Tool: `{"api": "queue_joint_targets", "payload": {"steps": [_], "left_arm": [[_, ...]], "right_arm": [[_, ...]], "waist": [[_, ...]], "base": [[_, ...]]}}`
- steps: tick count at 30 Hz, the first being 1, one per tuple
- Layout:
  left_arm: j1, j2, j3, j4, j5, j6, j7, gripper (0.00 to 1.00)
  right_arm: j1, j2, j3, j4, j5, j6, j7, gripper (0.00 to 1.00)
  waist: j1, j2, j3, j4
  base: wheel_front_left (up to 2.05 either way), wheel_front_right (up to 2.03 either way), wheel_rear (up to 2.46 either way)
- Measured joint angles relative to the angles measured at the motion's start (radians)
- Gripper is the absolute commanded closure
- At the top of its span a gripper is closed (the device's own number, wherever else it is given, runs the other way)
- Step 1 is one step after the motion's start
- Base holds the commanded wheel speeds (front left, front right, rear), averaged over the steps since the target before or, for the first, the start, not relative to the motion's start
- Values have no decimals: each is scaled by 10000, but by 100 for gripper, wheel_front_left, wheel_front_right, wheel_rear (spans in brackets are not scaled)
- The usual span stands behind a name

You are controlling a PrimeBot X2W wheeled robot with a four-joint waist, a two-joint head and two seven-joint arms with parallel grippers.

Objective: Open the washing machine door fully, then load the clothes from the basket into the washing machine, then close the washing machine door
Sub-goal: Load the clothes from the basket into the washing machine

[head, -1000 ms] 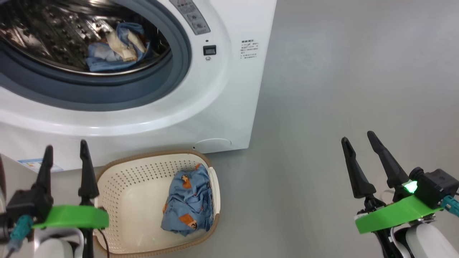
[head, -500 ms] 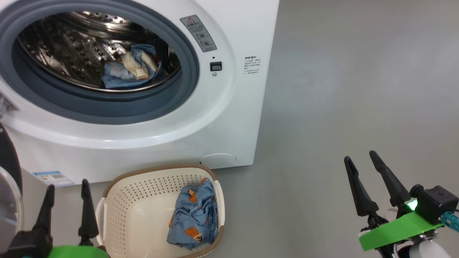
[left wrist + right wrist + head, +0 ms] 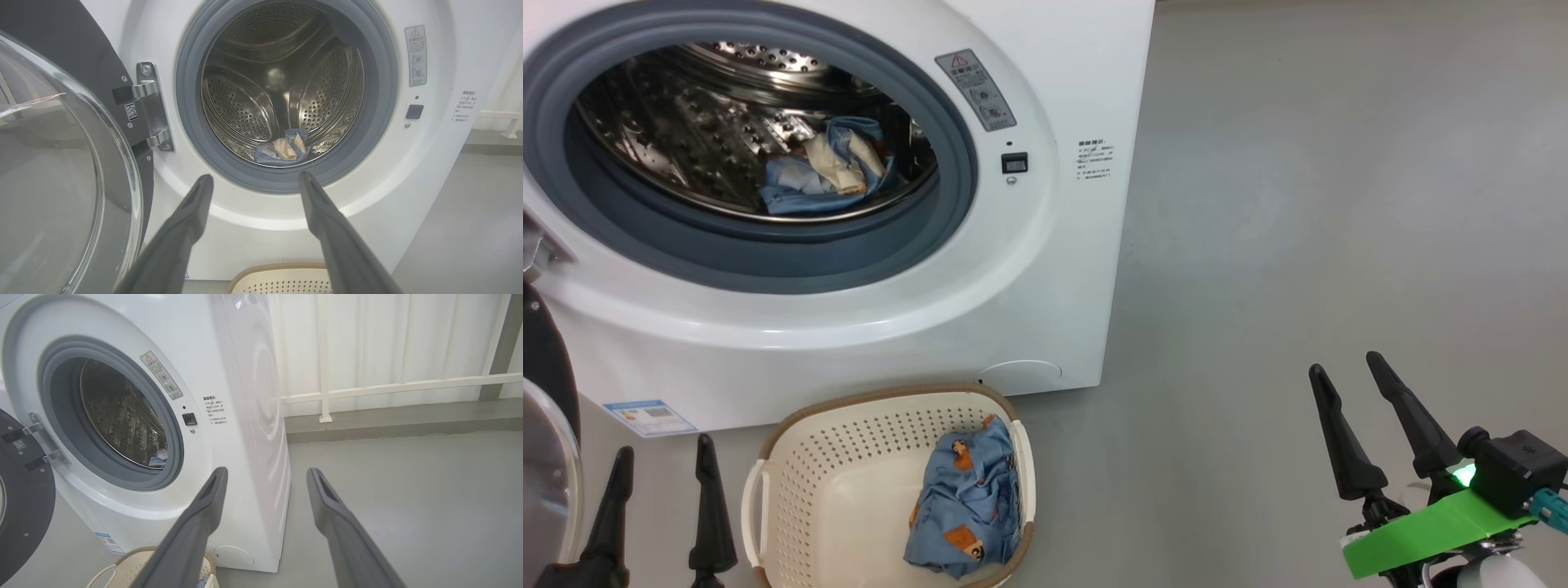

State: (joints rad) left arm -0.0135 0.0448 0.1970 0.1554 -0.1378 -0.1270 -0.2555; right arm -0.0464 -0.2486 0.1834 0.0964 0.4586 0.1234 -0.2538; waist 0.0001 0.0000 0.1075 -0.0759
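Observation:
The white washing machine stands with its steel drum exposed. Its door is swung out to the left, glass bowl toward me. One piece of the clothes, blue and cream, lies inside the drum. Another blue, bear-printed piece sits in the right half of the cream basket on the floor before the machine. My left gripper is open and empty, just left of the basket. My right gripper is open and empty over bare floor, far right of the basket.
Grey floor stretches to the right of the machine. A white railing runs along the wall behind. The door's metal hinge sits at the left of the opening. A blue label sticker marks the machine's lower front.
The head view has shifted: the drum opening shows more fully and both grippers sit lower in the picture. Clothes and basket lie as before. Both grippers stay open and empty.

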Motion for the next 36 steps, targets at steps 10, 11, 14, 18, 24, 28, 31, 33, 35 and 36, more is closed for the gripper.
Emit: {"api": "queue_joint_targets", "payload": {"steps": [10,11,14,18,24,28,31,33,35,36], "left_arm": [[0,-4,-36,-2,-21,2,0,0],[-24,-4,-63,44,-23,2,0,0],[-99,-6,-205,313,-48,2,0,0],[-744,6,-562,1193,-92,2,0,0],[-1855,35,-917,2681,-169,0,0,0],[-2574,355,-1262,4071,-178,-2,2,0],[-3071,629,-1542,5106,-201,-4,2,0],[-3521,732,-1758,5714,-324,-17,2,0],[-4020,832,-2046,6297,-523,-44,2,0],[-4262,903,-2207,6558,-575,-44,2,0]], "right_arm": [[145,4,-42,-107,0,0,0,0],[141,6,-44,-128,0,0,0,0],[56,35,-50,-201,0,0,0,0],[-447,201,-123,-288,-2,0,0,0],[-1116,359,-207,-387,-136,0,0,0],[-1497,589,-203,-422,-173,0,0,0],[-1823,731,-199,-499,-174,0,0,0],[-2009,834,-198,-523,-174,0,0,0],[-2154,918,-188,-533,-174,0,0,0],[-2211,943,-182,-535,-180,0,0,0]], "waist": [[-1,0,250,-20],[0,0,308,-22],[0,0,534,-39],[0,0,1081,-102],[1,0,1898,-251],[2,1,2444,-406],[1,1,2832,-567],[1,1,3095,-677],[2,0,3357,-781],[2,1,3492,-834]], "base": [[0,0,0],[0,0,0],[0,0,0],[0,0,0],[0,0,0],[0,0,0],[0,0,0],[0,0,0],[0,0,0],[0,0,0]]}}
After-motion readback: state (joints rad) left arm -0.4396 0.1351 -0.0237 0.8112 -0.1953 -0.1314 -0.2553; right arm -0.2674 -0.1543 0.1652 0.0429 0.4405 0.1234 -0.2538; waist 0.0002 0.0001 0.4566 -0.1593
